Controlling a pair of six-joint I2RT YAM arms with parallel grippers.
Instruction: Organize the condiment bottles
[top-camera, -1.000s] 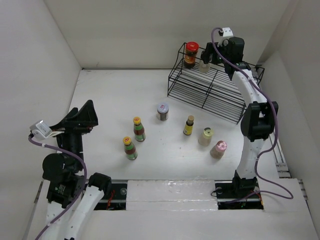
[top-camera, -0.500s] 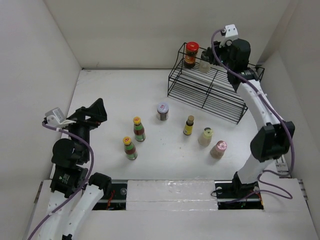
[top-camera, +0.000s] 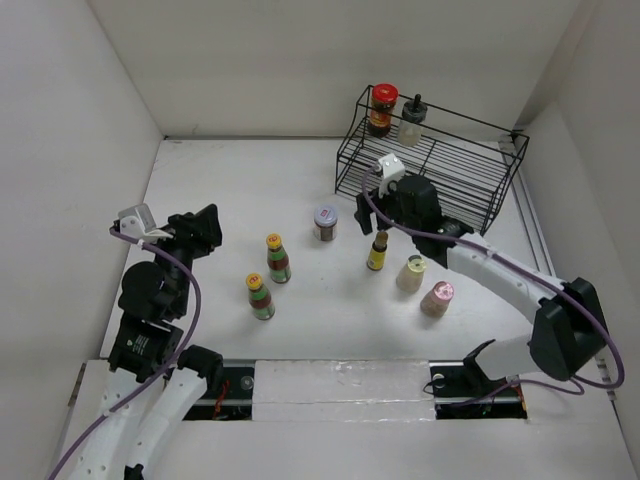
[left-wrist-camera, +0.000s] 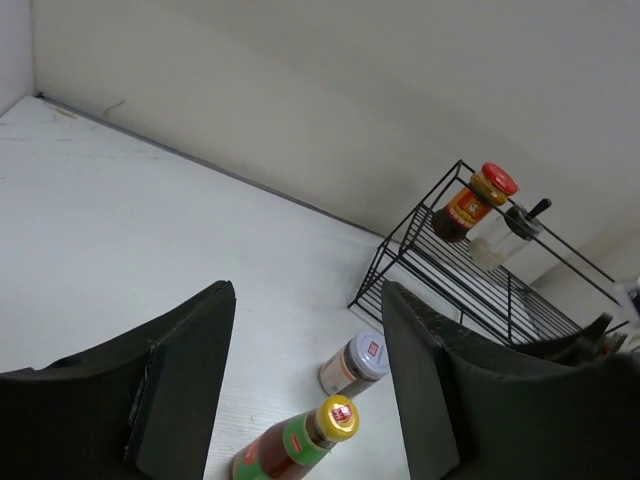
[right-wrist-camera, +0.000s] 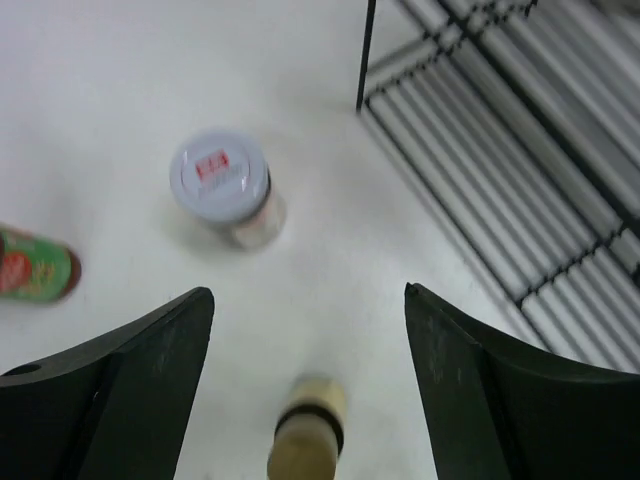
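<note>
Several condiment bottles stand on the white table: two yellow-capped red-green ones (top-camera: 278, 258) (top-camera: 260, 297), a purple-lidded jar (top-camera: 326, 222), a yellow dark-capped bottle (top-camera: 377, 252), a cream one (top-camera: 411, 272) and a pink-capped one (top-camera: 437, 298). On the black wire rack's (top-camera: 430, 180) top shelf stand a red-lidded jar (top-camera: 381, 108) and a black-capped clear bottle (top-camera: 412, 120). My right gripper (top-camera: 368, 218) (right-wrist-camera: 308, 292) hangs open just above the yellow bottle's cap (right-wrist-camera: 310, 430). My left gripper (top-camera: 203, 230) (left-wrist-camera: 308, 290) is open and empty, left of the nearer red-green bottle (left-wrist-camera: 300, 445).
White walls close in the table on the left, back and right. The rack (left-wrist-camera: 480, 270) fills the back right corner. The purple-lidded jar (right-wrist-camera: 225, 185) sits just beyond my right gripper, with the rack's lower shelf (right-wrist-camera: 520, 150) to its right.
My right arm swung from the rack's top shelf down to the yellow bottle, leaving the clear bottle on the rack. My left arm advanced toward the red-green bottles and its jaws narrowed.
</note>
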